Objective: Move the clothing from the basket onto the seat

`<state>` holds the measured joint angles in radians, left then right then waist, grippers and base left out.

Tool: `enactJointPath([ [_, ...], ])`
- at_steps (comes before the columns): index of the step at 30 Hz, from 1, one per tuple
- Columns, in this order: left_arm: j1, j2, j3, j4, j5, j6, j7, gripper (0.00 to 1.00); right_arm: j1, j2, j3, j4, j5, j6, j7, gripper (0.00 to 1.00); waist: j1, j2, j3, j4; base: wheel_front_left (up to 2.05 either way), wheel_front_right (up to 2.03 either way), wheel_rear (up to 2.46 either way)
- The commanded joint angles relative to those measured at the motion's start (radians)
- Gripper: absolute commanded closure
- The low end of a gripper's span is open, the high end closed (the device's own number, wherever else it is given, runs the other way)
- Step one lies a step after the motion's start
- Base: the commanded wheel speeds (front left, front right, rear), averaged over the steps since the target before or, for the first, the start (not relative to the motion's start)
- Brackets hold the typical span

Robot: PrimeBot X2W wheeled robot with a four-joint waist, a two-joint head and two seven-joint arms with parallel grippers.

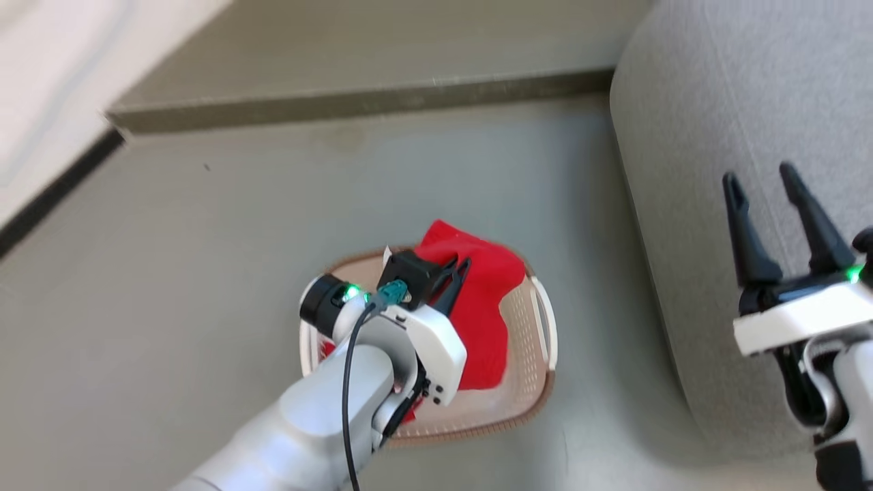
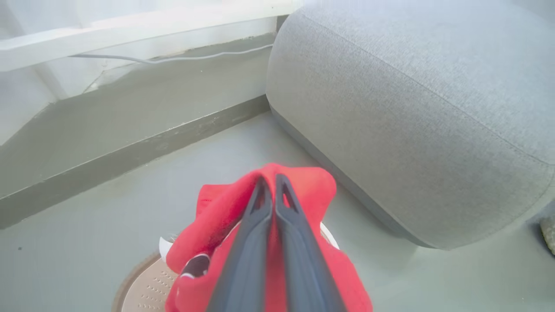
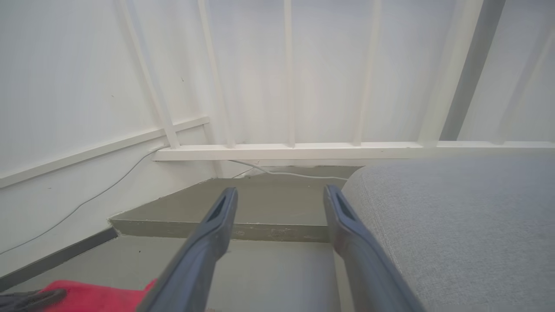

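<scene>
Over grey floor, pinching red clothing above basket with left hand; holding right hand wide near sofa.

basket half hidden by clothing, seat cropped

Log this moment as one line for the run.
left gripper: jaws shut on clothing, over basket | right gripper: jaws open, empty, near seat | stage: clothing not yet on seat
</scene>
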<state>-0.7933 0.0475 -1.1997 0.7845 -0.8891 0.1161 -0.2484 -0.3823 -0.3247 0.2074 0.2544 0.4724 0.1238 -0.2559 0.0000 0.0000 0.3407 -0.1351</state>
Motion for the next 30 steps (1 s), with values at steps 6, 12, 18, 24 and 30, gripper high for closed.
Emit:
enactJointPath([
  [6, 0.082, 0.003, 0.137, -0.063, 0.083, -0.026, -0.013, 1.00, 0.087, 0.011, 0.007, 0.017, -0.037, 0.007, -0.006, 0.00, 0.0000, 0.0000, -0.140, 0.042, 0.00, 0.00, 0.00],
  [12, 0.123, 0.003, 0.217, -0.079, 0.136, -0.069, -0.013, 1.00, 0.141, 0.037, -0.002, 0.044, -0.060, 0.007, -0.006, 0.00, 0.0000, 0.0000, -0.221, 0.063, 0.00, 0.00, 0.00],
  [18, 0.120, 0.003, 0.270, -0.113, 0.153, -0.099, -0.013, 1.00, 0.177, 0.058, -0.014, 0.058, -0.077, 0.007, -0.006, 0.00, 0.0000, 0.0000, -0.261, 0.079, 0.00, 0.00, 0.00],
  [24, 0.079, 0.003, 0.303, -0.163, 0.167, -0.119, -0.013, 1.00, 0.195, 0.071, -0.018, 0.066, -0.089, 0.007, -0.006, 0.00, 0.0000, 0.0000, -0.285, 0.088, 0.00, 0.00, 0.00],
  [30, -0.009, 0.003, 0.295, -0.211, 0.186, -0.130, -0.007, 1.00, 0.207, 0.080, -0.026, 0.070, -0.097, 0.007, -0.006, 0.00, 0.0000, 0.0000, -0.301, 0.097, 0.00, 0.00, 0.00],
])
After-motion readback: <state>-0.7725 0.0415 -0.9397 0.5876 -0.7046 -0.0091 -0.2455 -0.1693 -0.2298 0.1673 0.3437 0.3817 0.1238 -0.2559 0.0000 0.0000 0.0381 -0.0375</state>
